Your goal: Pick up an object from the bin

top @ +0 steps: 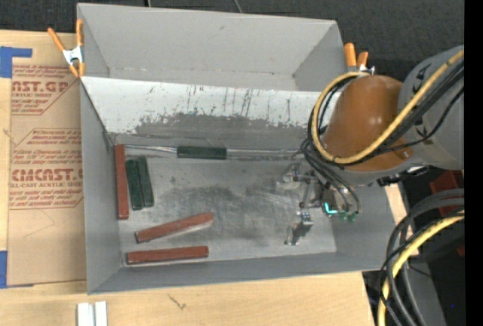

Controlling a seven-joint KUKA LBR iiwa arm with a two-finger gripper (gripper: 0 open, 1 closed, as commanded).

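My gripper (299, 229) hangs low over the bare floor at the bin's right side, near the front right corner, its fingers pointing down with nothing visible between them. The nearest loose thing is a reddish-brown flat stick (174, 227) lying slanted in the front middle, well to the gripper's left. A second reddish-brown stick (167, 255) lies along the front wall below it. A dark green bar (201, 153) rests along the back wall.
A red-brown stick (121, 182) stands along the left wall, with a dark green block (139, 183) beside it. The arm with its orange cover and cables overhangs the bin's right rim.
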